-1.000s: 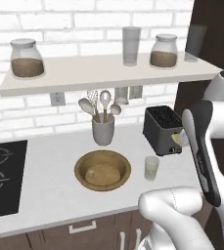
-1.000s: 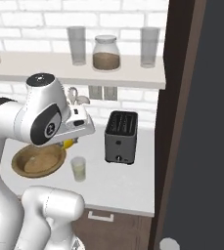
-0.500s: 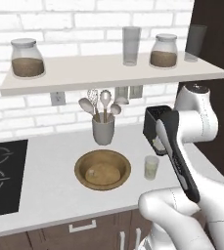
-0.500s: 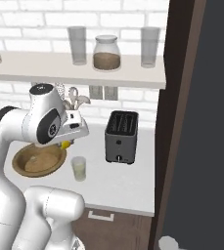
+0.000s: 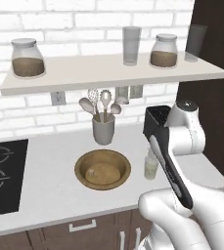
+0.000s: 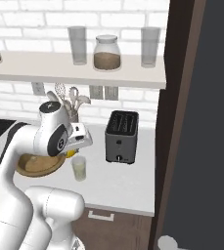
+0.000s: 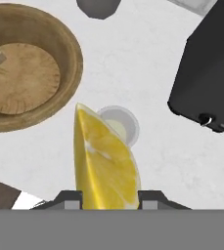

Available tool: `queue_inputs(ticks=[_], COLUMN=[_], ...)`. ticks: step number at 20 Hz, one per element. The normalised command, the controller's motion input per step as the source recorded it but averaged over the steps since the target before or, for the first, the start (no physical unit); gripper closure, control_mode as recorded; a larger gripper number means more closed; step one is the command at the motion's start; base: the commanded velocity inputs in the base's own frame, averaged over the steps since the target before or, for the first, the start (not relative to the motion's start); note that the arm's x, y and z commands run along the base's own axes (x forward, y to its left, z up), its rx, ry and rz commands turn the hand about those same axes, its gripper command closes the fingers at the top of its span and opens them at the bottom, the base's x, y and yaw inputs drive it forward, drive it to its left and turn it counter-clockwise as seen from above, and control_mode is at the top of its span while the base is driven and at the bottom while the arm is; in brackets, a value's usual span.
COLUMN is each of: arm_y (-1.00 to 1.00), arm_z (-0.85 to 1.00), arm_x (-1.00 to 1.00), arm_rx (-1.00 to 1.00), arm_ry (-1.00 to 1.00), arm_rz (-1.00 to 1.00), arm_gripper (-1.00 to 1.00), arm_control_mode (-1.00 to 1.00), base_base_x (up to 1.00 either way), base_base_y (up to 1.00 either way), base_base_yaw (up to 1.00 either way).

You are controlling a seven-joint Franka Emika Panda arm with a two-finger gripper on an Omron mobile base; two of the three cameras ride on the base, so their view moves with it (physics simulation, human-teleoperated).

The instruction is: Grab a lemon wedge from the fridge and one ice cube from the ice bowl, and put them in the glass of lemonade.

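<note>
My gripper [image 7: 108, 199] is shut on the lemon wedge [image 7: 106, 161], a bright yellow slice standing up between the fingertips. Straight below the wedge is the glass of lemonade [image 7: 119, 122], a small clear tumbler on the white counter. From the right base view a bit of the yellow lemon wedge [image 6: 71, 153] peeks from under the hand, just above the glass [image 6: 78, 168]. The wooden ice bowl [image 7: 20, 73] lies to the glass's left, with pale lumps inside; it is also in the left base view as the ice bowl [image 5: 102, 169]. I cannot tell whether the tall grey slab [image 6: 206, 122] is the fridge.
A black toaster [image 6: 122, 136] stands right of the glass. A grey utensil cup [image 5: 103, 131] with spoons is behind the bowl. Above runs a shelf [image 5: 108, 73] with jars and glasses. A black cooktop [image 5: 1, 171] lies at the far left.
The arm has swung in from the right toward the counter's middle, carrying the lemon wedge over the glass. The grip has stayed the same.
</note>
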Motion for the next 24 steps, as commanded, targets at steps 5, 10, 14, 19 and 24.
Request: queue_inputs(ticks=[5, 10, 14, 19, 24], arm_y=[-0.01, -0.01, 0.00, -0.01, -0.02], arm_z=[-0.26, -0.29, -0.36, -0.31, -0.11], arm_x=[0.24, 0.13, 0.10, 0.14, 0.28], arm_rx=[0.03, 0.02, 0.00, 0.00, 0.00], arm_ry=[0.00, 0.00, 0.00, 0.00, 0.00], arm_rz=[0.00, 0.00, 0.00, 0.00, 0.00], arm_gripper=[1.00, 1.00, 1.00, 1.00, 1.00], arm_control_mode=[-1.00, -1.00, -1.00, -1.00, -1.00], base_base_x=[0.00, 0.00, 0.00, 0.00, 0.00], base_base_y=[0.00, 0.00, 0.00, 0.00, 0.00], base_base_yaw=[0.00, 0.00, 0.00, 0.00, 0.00])
